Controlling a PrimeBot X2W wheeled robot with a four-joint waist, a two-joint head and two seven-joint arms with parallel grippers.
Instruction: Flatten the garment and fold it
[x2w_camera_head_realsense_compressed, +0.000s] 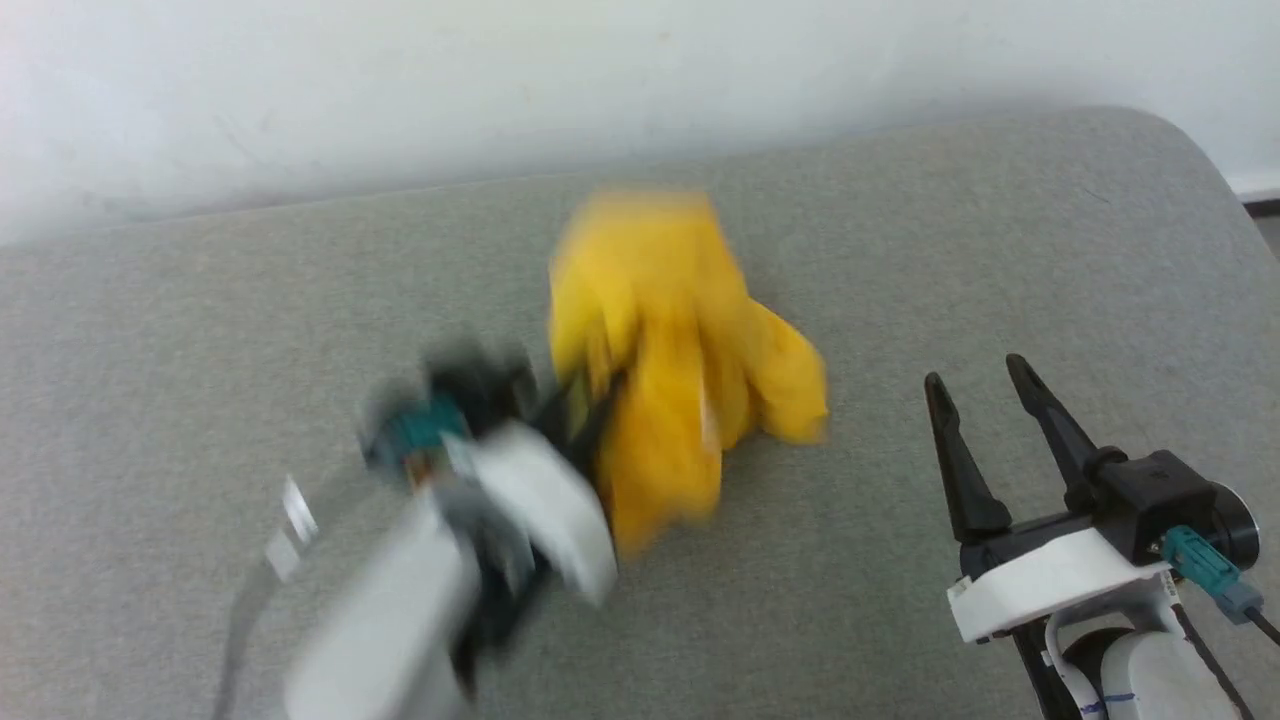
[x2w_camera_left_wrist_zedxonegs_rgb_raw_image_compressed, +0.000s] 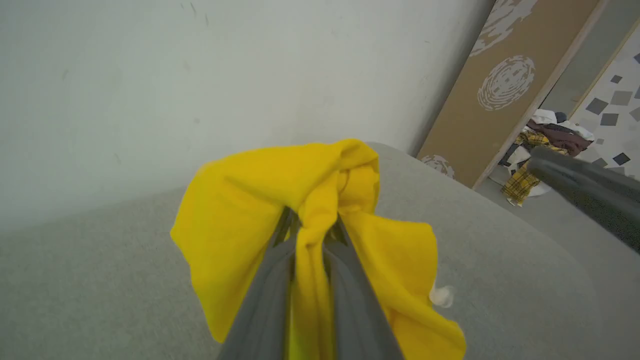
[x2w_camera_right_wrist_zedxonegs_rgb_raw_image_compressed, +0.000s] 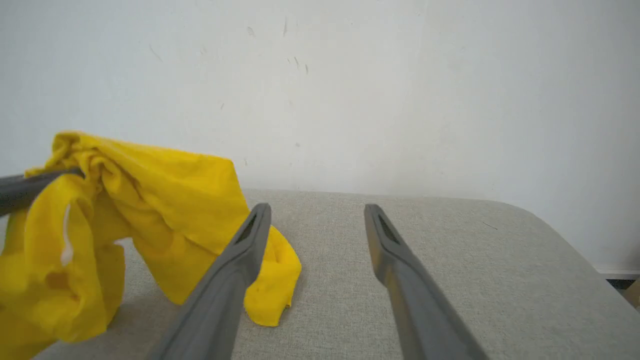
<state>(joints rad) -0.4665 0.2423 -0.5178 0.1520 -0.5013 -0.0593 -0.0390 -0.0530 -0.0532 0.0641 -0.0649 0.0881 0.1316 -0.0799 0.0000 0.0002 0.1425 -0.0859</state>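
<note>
Left gripper (x2w_camera_left_wrist_zedxonegs_rgb_raw_image_compressed: 311, 225) pinches the garment (x2w_camera_head_realsense_compressed: 670, 330), bunched toward the far edge of the surface (x2w_camera_head_realsense_compressed: 200, 330). Right gripper (x2w_camera_head_realsense_compressed: 978, 375) gapes empty. It looks light and limp, best grasped at a free corner.

I find no words, numbers or brand marks that I can read; the brown board (x2w_camera_left_wrist_zedxonegs_rgb_raw_image_compressed: 505, 85) bears pale swirl patterns, not letters.

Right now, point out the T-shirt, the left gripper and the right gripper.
T-shirt (x2w_camera_head_realsense_compressed: 670, 340), head view, middle of cloth.
Left gripper (x2w_camera_left_wrist_zedxonegs_rgb_raw_image_compressed: 312, 225), left wrist view, between clamped fingertips.
Right gripper (x2w_camera_right_wrist_zedxonegs_rgb_raw_image_compressed: 317, 207), right wrist view, between open fingertips.
</note>
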